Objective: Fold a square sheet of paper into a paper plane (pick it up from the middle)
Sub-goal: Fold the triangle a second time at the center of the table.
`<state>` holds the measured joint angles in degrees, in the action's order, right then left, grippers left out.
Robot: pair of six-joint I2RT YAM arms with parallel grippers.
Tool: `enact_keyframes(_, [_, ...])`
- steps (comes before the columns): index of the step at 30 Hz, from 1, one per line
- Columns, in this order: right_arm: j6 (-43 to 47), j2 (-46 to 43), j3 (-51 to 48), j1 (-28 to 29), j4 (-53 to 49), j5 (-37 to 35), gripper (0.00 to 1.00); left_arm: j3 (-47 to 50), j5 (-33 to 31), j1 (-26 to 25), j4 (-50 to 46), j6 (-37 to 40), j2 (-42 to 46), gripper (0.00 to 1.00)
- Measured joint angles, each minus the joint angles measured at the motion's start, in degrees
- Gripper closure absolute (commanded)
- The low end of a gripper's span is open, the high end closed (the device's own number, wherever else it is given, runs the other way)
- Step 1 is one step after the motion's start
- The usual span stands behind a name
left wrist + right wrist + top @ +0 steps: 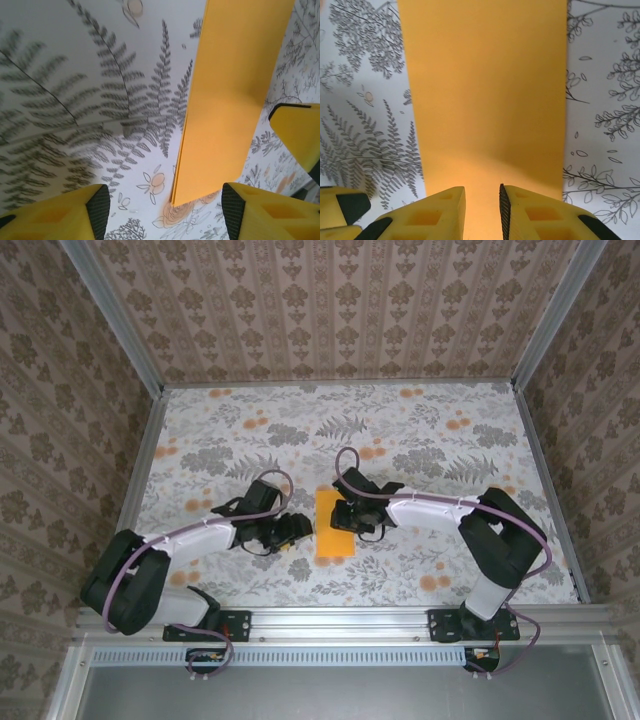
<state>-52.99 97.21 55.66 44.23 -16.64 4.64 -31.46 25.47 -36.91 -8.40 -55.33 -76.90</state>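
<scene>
The square sheet of paper [330, 543] lies on the floral cloth as a narrow orange-yellow rectangle, folded in half, with two layers showing along its long edge [230, 90]. My left gripper [298, 530] sits just left of it, low over the cloth. Its jaws are open [165, 212], with the sheet's near corner ahead of the gap and nothing between the pads. My right gripper [345, 515] hovers over the sheet's upper part from the right. Its fingers stand a narrow gap apart [482, 210], and the flat paper [485, 90] shows through that gap.
The floral cloth [420, 440] covers the table, with patterned walls on three sides and a metal rail [340, 620] along the near edge. One right gripper finger [300, 135] shows beside the sheet in the left wrist view. A left gripper finger [345, 205] shows in the right wrist view.
</scene>
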Motion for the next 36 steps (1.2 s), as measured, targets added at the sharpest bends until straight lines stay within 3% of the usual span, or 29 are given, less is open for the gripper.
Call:
enact_keyframes(4, [-0.24, 1.2, -0.66, -0.28, 0.44, 0.04, 0.75, 0.35, 0.74, -2.29, 2.36, -2.27, 0.0, 0.53])
enact_keyframes(15, [-1.7, -1.7, -8.85, -1.57, 10.29, 1.64, 0.73, 0.35, 1.07, -5.11, 3.78, -4.33, -0.28, 0.54])
enact_keyframes(36, [-3.08, -2.62, -10.34, -2.25, 10.32, 1.73, 0.74, -0.98, -0.79, -8.02, 3.78, -5.18, -4.07, 0.54])
